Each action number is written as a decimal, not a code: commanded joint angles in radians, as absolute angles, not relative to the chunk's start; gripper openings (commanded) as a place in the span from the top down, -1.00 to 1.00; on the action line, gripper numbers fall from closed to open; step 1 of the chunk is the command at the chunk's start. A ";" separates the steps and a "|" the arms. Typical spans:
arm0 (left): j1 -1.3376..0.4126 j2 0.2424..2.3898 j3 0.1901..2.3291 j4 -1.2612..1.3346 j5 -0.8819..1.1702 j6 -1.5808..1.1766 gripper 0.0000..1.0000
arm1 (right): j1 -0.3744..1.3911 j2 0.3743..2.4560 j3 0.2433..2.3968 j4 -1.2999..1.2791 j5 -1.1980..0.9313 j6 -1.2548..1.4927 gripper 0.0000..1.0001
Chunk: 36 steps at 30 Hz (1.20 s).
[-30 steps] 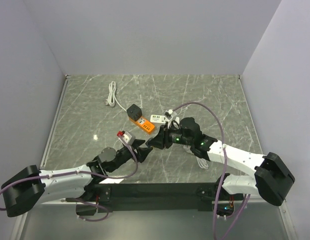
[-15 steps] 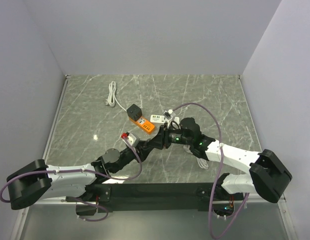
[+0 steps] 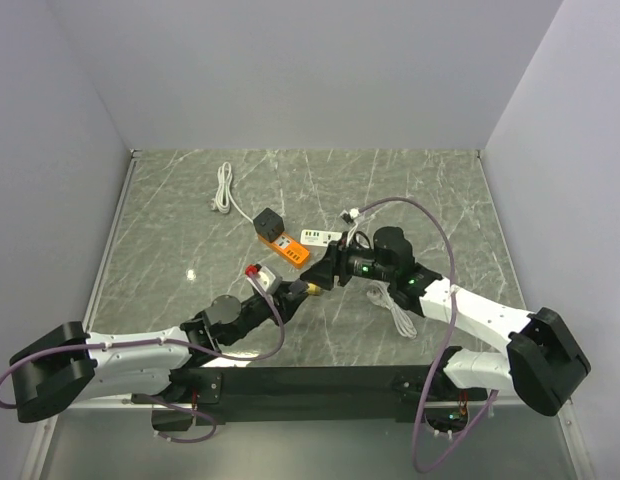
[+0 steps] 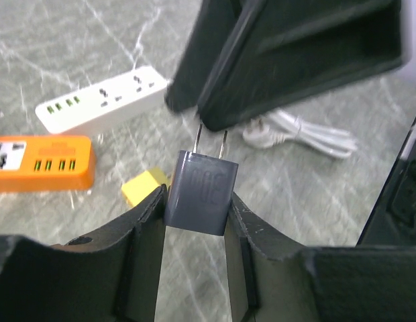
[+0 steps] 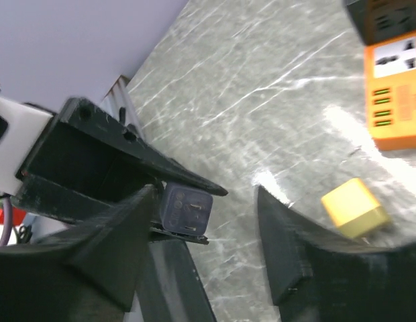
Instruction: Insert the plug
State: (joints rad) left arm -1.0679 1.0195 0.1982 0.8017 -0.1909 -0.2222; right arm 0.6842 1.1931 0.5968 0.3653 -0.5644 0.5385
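A grey plug [image 4: 201, 190] with two metal prongs pointing away sits between the fingers of my left gripper [image 4: 194, 215], which is shut on its body above the table. In the right wrist view the plug [image 5: 186, 208] shows its prong face. My right gripper [image 5: 204, 228] is open, with its left finger close beside the plug and nothing in it. In the top view the left gripper [image 3: 295, 290] and the right gripper [image 3: 325, 270] meet near the table's middle. An orange power strip [image 3: 287, 250] and a white power strip [image 3: 320, 237] lie just beyond them.
A small yellow cube [image 4: 144, 186] lies on the table under the grippers. A black cube socket [image 3: 267, 220] sits at the orange strip's far end. A coiled white cable [image 3: 224, 190] lies at the back left. Another white cable [image 3: 395, 318] lies under the right arm.
My left gripper has stayed nearly where it was. My right gripper has drawn back a little to the right and now stands open beside the plug.
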 commanded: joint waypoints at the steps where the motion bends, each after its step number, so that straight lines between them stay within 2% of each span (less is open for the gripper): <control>1: -1.069 1.014 0.230 0.749 -0.173 -0.195 0.99 | 0.667 1.157 0.643 0.360 -0.545 0.499 -0.44; 12: -1.069 1.029 0.229 0.764 -0.161 -0.179 0.99 | 0.666 1.218 0.623 0.374 -0.623 0.497 -0.42; 23: -1.071 1.040 0.222 0.784 -0.169 -0.172 0.99 | 0.676 1.327 0.634 0.397 -0.664 0.499 -0.20; 26: -1.072 1.032 0.215 0.793 -0.178 -0.172 0.99 | 0.676 1.335 0.629 0.394 -0.658 0.492 -0.03; 32: -1.072 1.002 0.196 0.811 -0.218 -0.170 0.99 | 0.680 1.356 0.623 0.402 -0.666 0.489 0.51; 33: -1.071 0.988 0.192 0.816 -0.218 -0.170 0.99 | 0.680 1.367 0.623 0.405 -0.664 0.494 0.91; 36: -1.071 0.960 0.172 0.828 -0.222 -0.170 0.99 | 0.683 1.382 0.621 0.419 -0.673 0.497 0.99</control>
State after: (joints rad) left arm -1.0698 1.0134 0.1707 0.7063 -0.2066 -0.1688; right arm 0.6750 1.3548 0.6079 0.4126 -0.6636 0.5236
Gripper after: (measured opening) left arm 0.388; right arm 0.030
